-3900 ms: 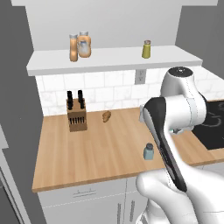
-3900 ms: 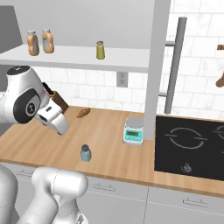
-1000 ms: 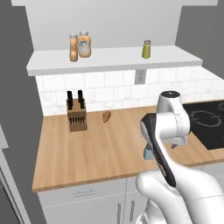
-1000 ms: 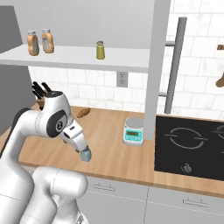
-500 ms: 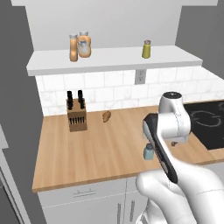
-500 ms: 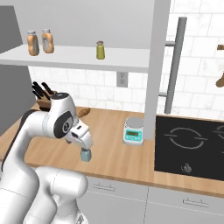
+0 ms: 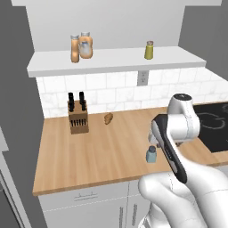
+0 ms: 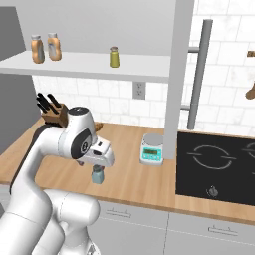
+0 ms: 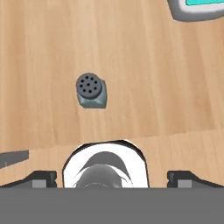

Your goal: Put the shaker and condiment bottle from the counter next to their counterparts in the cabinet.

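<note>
The gripper (image 9: 111, 177), jaws spread wide and empty, hangs above the counter, to one side of the shaker (image 9: 91, 90). The shaker stands upright on the counter (image 7: 98, 151).

counter (image 9: 153, 78): light wood, matt, fine grain
shaker (image 9: 91, 91): translucent blue-grey plastic, dark matt perforated cap
hob (image 8: 219, 164): glossy black glass

Two cameras behind the arm, left and right, look forward and down, sharing the table (image 7: 102, 151) and shelf (image 8: 89, 65). A hand camera looks straight down, close above the shaker (image 9: 90, 90).
</note>
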Tool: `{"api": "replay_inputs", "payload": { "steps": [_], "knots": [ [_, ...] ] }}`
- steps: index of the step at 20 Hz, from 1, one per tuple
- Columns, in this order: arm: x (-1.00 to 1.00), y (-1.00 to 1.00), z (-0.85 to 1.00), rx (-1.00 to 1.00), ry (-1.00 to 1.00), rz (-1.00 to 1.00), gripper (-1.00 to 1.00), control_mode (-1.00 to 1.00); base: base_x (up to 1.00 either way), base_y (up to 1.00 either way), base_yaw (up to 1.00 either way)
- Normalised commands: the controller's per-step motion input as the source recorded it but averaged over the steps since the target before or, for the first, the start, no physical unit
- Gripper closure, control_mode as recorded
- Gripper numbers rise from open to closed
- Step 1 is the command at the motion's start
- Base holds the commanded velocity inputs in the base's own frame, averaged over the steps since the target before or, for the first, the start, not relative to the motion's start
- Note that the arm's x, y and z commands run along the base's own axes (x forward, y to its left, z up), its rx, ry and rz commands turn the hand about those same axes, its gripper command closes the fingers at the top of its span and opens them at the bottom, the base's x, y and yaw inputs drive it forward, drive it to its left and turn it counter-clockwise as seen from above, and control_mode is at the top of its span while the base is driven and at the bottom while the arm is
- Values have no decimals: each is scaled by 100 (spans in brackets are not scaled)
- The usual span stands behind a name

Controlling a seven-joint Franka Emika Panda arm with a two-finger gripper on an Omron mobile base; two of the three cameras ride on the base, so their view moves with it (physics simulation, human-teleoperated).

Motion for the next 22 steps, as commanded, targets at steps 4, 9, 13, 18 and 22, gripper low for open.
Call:
{"api": "replay_inputs", "payload": {
  "steps": [4, 9, 13, 18, 22],
  "knots": [
    [0, -14, -9, 2, 0, 26, -100, -100, 0, 0, 0],
    [1, -5, -13, 1, 0, 26, -100, -100, 0, 0, 0],
    [0, 0, -3, 0, -1, 16, -100, -100, 0, 0, 0],
    [3, -6, -15, 5, -3, 55, -100, -100, 0, 0, 0],
    [1, 5, -7, 1, 1, 19, -100, -100, 0, 0, 0]
  ]
}}
